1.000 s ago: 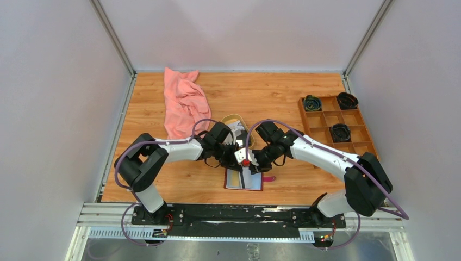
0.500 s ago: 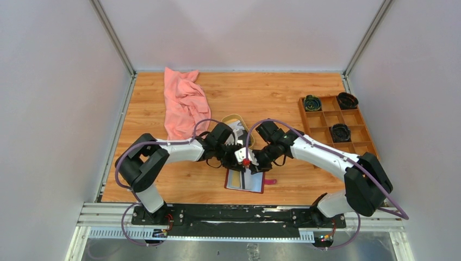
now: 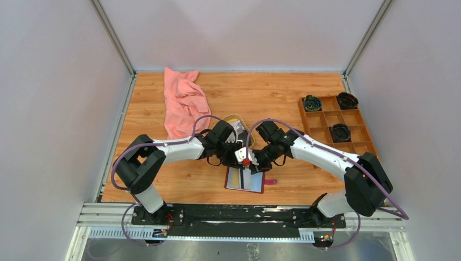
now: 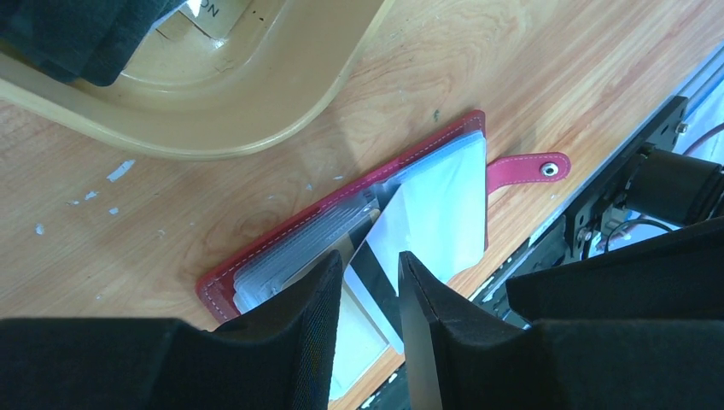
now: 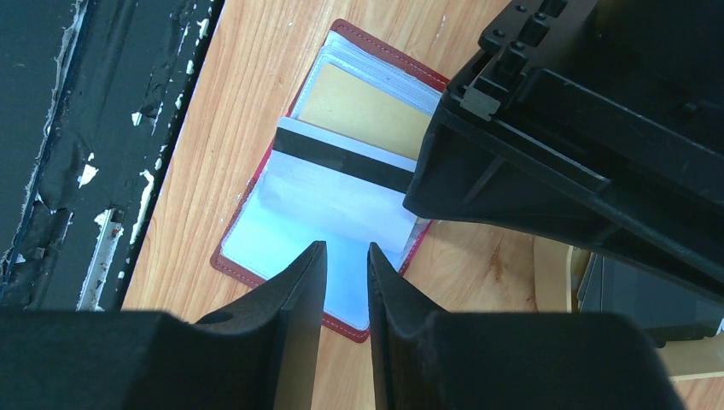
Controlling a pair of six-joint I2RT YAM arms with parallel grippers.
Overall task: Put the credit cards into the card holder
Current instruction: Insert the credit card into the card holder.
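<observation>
Red card holder (image 4: 341,213), tan dish (image 4: 256,128) beside, left gripper (image 4: 369,269) and right gripper (image 5: 346,256) parted above

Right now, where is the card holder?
In the top view, the card holder lies open on the table, at centre near the front edge, just in front of the tan oval dish.

Robotics lab cell, white panel walls (image 3: 60,109), aluminium frame rails (image 3: 217,215), wooden tabletop (image 3: 261,92)
</observation>
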